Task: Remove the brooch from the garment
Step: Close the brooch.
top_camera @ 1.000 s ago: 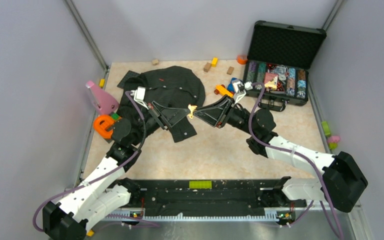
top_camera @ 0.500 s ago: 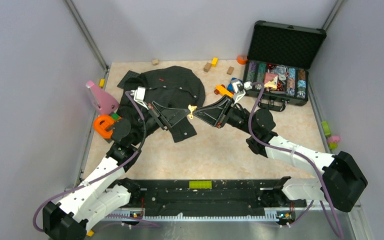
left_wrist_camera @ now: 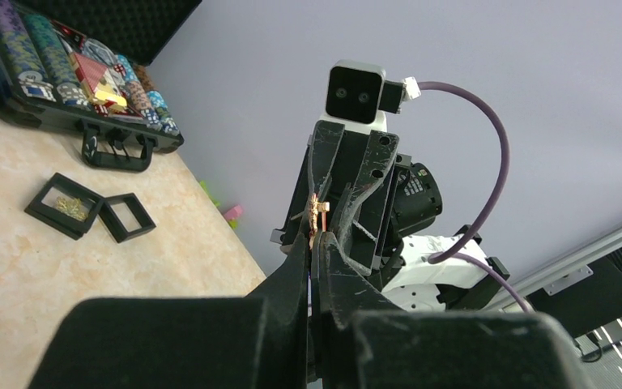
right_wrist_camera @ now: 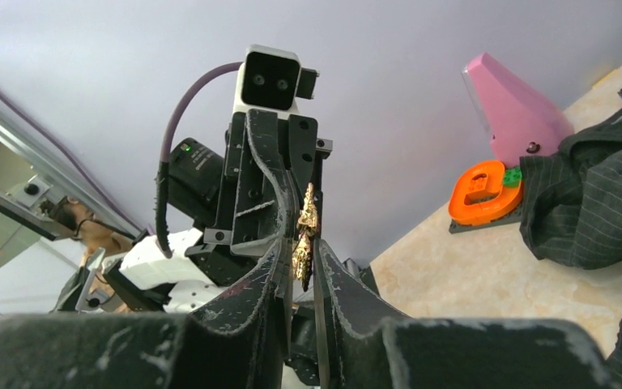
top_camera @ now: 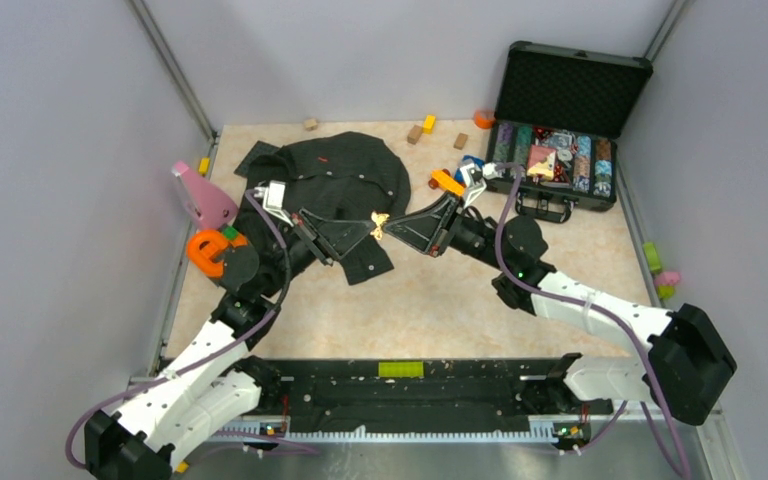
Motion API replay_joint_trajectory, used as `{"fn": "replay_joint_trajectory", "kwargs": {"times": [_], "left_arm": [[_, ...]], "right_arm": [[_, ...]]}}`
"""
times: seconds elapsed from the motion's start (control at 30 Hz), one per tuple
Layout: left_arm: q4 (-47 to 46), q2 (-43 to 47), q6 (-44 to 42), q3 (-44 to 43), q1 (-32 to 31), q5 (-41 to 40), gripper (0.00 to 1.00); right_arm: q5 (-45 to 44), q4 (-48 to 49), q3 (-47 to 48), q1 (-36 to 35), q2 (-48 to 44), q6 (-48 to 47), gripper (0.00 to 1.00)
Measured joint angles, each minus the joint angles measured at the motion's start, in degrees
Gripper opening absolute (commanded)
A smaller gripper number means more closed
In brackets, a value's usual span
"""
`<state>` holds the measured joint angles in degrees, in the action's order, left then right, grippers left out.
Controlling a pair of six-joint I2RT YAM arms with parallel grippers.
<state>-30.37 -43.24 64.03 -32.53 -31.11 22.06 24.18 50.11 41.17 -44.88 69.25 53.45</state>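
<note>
Brooch (right_wrist_camera: 304, 231) (gold, shiny) held up over the desk's (top_camera: 440, 300) middle.
Left tool (left_wrist_camera: 314, 237) clenched on it; right tool's (right_wrist_camera: 301, 261) grip, cannot tell. Long side runs across the line from tool to tool.

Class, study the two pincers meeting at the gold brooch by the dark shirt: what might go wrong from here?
1. The brooch sits only at the very tips of the left pincer and right pincer, so it may slip out and drop.
2. If the arms pull apart while both seem to grip it, it might bend or twist loose.
</note>
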Motion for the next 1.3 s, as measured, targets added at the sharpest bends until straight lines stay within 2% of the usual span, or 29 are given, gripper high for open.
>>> {"fn": "replay_joint_trajectory", "kwargs": {"times": [0.23, 0.47, 0.83, 0.93, 1.1, 1.3], "left_arm": [[-0.1, 1.6, -1.2, 0.6, -0.1, -1.7, 0.00], [-0.8, 1.9, -1.4, 1.1, 0.0, -2.5, 0.00], [-1.2, 1.7, -3.1, 1.0, -0.2, -1.9, 0.00], [2.4, 1.6, -10.4, -0.5, -2.4, -2.0, 0.00], [9.0, 3.3, -26.1, -2.3, -9.1, -6.8, 0.00], [11.6, 3.3, -36.1, -2.3, -11.2, -11.3, 0.00]], "right_arm": [[-1.9, -2.7, 0.1, 0.0, -1.4, -1.1, 0.17], [-2.6, -3.6, 0.1, 0.0, -1.7, -1.9, 0.37], [-2.7, -4.5, -0.7, 0.0, -6.9, -5.8, 0.54], [-3.3, -7.6, -0.7, 0.0, -8.8, -8.1, 0.59], [-7.1, -15.5, -0.7, 0.0, -13.4, -12.9, 0.53], [-8.7, -21.8, -0.7, -0.3, -14.4, -16.6, 0.55]]}}
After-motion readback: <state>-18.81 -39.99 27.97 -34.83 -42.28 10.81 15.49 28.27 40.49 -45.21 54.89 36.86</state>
